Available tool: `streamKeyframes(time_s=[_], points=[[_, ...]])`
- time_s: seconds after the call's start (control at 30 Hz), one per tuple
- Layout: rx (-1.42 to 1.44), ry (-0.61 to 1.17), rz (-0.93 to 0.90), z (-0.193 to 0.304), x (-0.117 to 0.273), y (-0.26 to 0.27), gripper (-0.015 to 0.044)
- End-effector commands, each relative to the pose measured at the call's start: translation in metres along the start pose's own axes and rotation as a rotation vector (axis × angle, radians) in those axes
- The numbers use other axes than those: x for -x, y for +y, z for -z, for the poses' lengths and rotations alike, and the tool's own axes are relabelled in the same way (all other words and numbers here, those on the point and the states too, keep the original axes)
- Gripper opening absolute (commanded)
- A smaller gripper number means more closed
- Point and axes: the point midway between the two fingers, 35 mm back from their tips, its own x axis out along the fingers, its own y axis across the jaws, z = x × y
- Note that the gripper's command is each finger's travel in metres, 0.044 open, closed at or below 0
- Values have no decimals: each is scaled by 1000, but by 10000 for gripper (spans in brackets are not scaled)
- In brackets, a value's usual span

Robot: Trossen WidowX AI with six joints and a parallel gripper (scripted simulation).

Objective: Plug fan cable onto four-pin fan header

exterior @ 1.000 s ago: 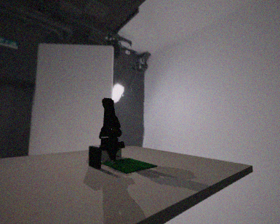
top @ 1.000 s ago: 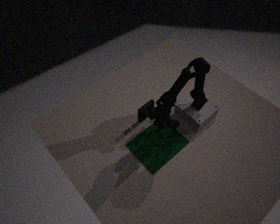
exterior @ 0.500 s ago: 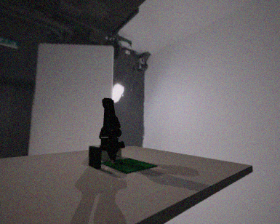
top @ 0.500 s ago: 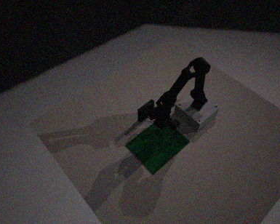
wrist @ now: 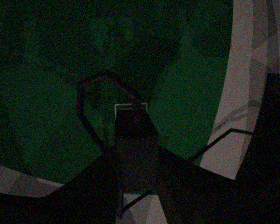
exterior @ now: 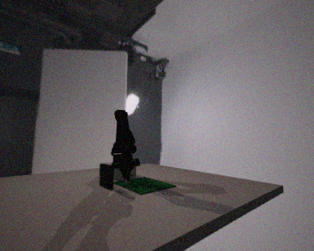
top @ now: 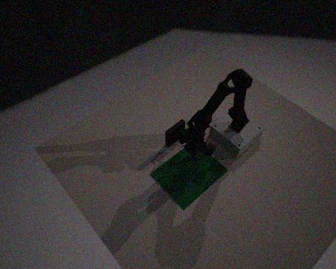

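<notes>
Here, claw point(top: 195, 153) point(exterior: 127, 178) point(wrist: 134, 151) clamped on the dark plug point(wrist: 136, 122) over the green board point(top: 188, 180) point(exterior: 146, 186) point(wrist: 186, 95), inward of the table's point(top: 76, 196) point(exterior: 185, 216) edges and corners.

The light is dim and grainy. In the exterior view a pale, smooth wall point(exterior: 242, 106) rises behind the counter point(exterior: 234, 191) point(top: 98, 100), filling the right side and showing below the counter's right corner too. Beyond the counter's far edge, towards its left, stands a tall, pale upright panel point(exterior: 81, 110). Between panel and wall lies a darker grey strip point(exterior: 146, 122), with a bright white glow point(exterior: 132, 103) against the panel's right edge. The ceiling area point(exterior: 79, 20) is dark and cluttered, its shapes blurred. Seen from the top, blackness lies past the counter's far corner and edges.
</notes>
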Motion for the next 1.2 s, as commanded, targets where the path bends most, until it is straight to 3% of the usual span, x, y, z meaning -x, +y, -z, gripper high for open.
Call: streamKeyframes(time_s=[0.0, 0.2, 0.3, 0.47, 0.83, 1.17], points=[[0, 0, 0, 0, 0, 0, 105], [0, 0, 0, 0, 0, 0, 260], [0, 0, 0, 0, 3, 0, 260], [0, 9, -2, -1, 55, 0, 260], [0, 9, -2, -3, 55, -1, 260], [0, 2, -1, -104, 58, -23, 260]])
